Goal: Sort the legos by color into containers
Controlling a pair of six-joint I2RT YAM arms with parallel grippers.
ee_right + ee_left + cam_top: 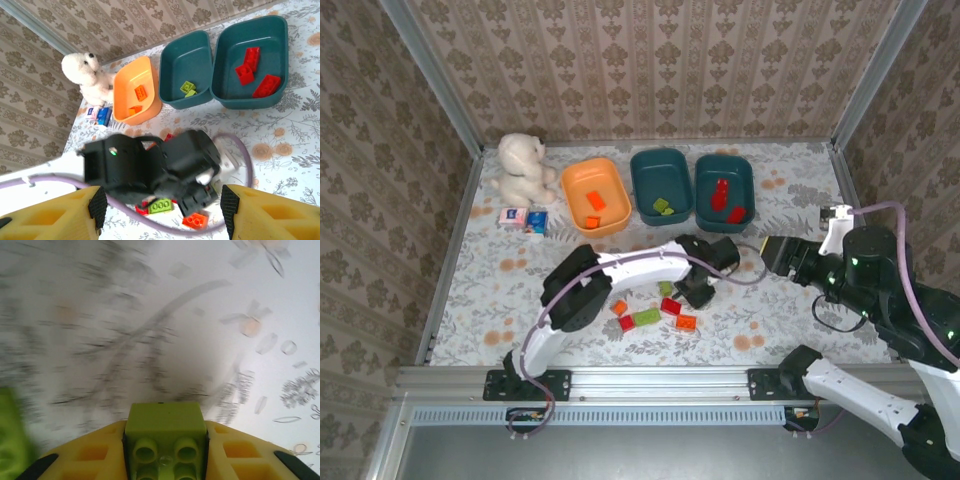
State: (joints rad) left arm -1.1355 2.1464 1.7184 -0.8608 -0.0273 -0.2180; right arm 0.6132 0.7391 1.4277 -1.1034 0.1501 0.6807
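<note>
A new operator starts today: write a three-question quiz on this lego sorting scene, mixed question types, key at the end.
1. True or false: the left gripper is shut on a light green lego.
2. Which tub holds the red legos? A orange, B middle teal, C right-hand teal.
3. Fill in: the jaws of the right gripper stand ____.
Key: 1 true; 2 C, the right-hand teal tub; 3 open.
</note>
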